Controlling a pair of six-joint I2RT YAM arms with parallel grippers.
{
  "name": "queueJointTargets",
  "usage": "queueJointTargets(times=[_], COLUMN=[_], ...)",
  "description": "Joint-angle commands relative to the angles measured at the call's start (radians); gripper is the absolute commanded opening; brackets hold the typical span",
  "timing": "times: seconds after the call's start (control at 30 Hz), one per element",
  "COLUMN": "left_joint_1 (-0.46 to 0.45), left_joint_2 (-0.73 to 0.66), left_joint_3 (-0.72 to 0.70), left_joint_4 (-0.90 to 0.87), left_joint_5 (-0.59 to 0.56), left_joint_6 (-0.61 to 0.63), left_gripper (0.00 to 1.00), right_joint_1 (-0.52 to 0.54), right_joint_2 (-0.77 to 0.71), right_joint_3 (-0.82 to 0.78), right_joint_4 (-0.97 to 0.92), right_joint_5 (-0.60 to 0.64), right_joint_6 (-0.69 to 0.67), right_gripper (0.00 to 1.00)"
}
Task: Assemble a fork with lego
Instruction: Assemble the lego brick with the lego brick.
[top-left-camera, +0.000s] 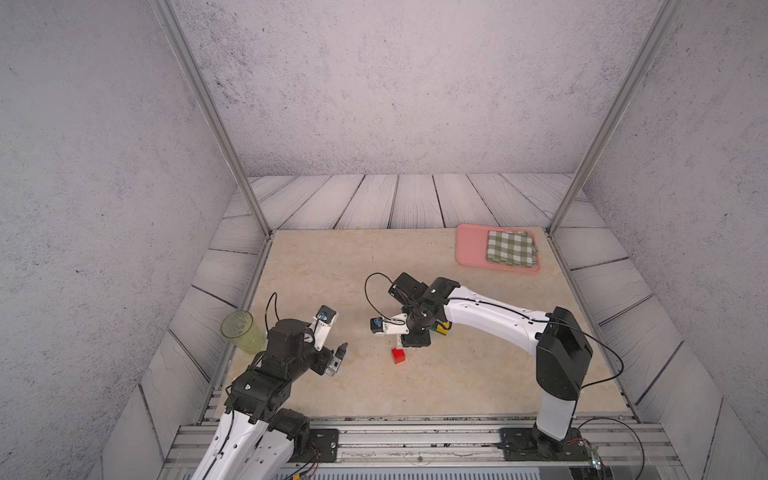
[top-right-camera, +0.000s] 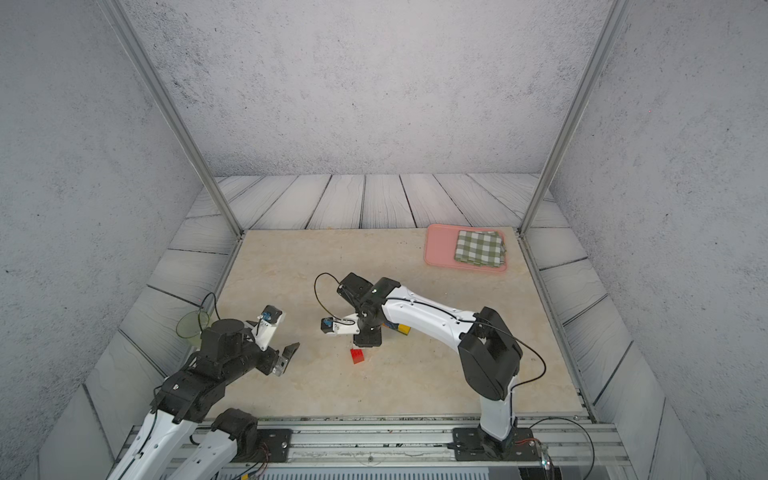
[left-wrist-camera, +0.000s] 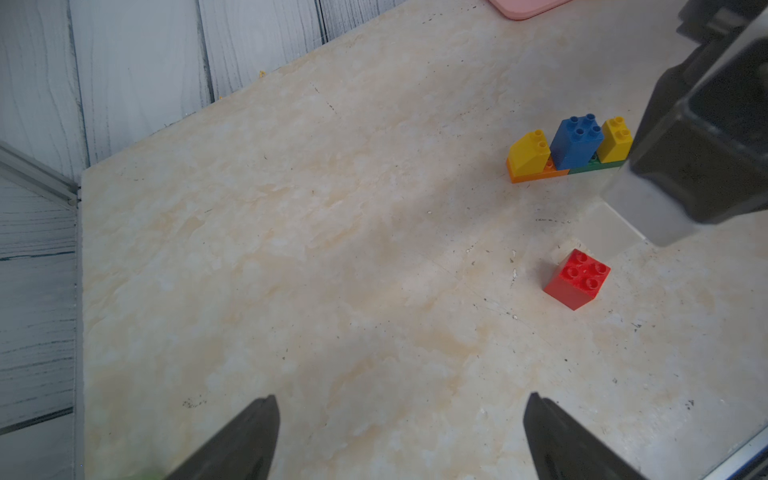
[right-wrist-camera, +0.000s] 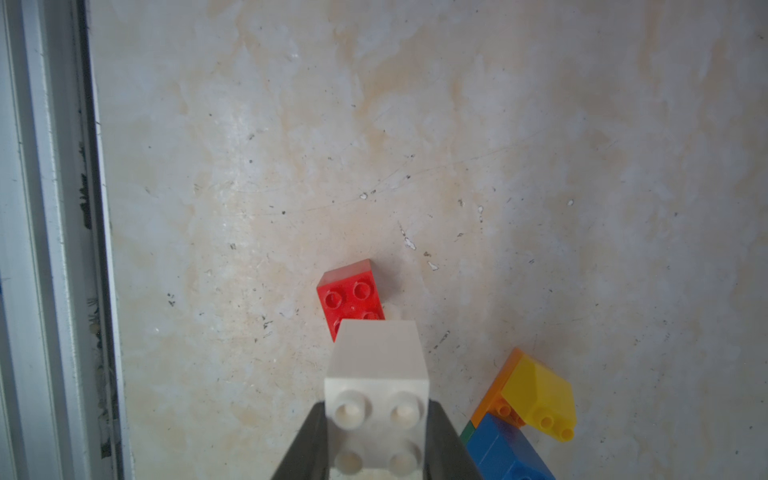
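Right end effector grips the white brick close by the red brick — left end effector hangs released, fingers spread.

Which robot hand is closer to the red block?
Right. The right gripper, shut on a white block, hangs close beside the red block. The left gripper is open and sits farther off to the side.
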Motion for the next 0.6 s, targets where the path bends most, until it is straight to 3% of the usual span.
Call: queueJointTargets(times=[0.0,0.57], left_joint_1=[0.009,0.011], left_joint_2=[-0.005,-0.012], left_joint_3=[-0.015,-0.027], left_joint_4=[-0.002,0.008], left_joint_5=[-0.055,-0.066], left_joint_6=[0.017,0.007], left_gripper=[0.98,0.98], right_joint_1=[0.014,0.036], right_joint_2=[0.012,0.051], right_joint_3=[-0.018,-0.045], right_joint_4=[0.007,0.034], right_joint_5=[0.005,-0.019], right_joint_6=[-0.029,-0.080], right_gripper=[0.00,0.00])
